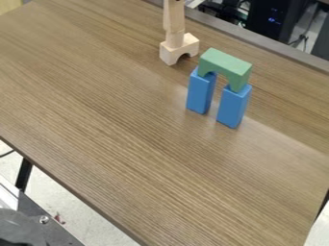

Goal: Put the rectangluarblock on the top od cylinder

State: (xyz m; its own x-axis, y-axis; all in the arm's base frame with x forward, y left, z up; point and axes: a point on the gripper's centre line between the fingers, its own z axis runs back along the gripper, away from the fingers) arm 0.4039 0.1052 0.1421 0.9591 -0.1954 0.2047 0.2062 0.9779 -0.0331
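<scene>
Near the top edge of the camera view stands a tower of plain wood. At its bottom, a pale arch block (168, 54) rests on the table (128, 125) with its opening down. A short piece that looks like the cylinder (174, 39) stands upright on the arch. Above it, a tall rectangular block (173, 18) is upright and appears to rest on the cylinder. The tower's upper end is cut off by the view's top edge.
Right of the tower, a green arch block (225, 65) bridges two upright blue blocks, the left one (200, 91) and the right one (233, 106). Dark equipment (273, 19) stands beyond the table's far edge.
</scene>
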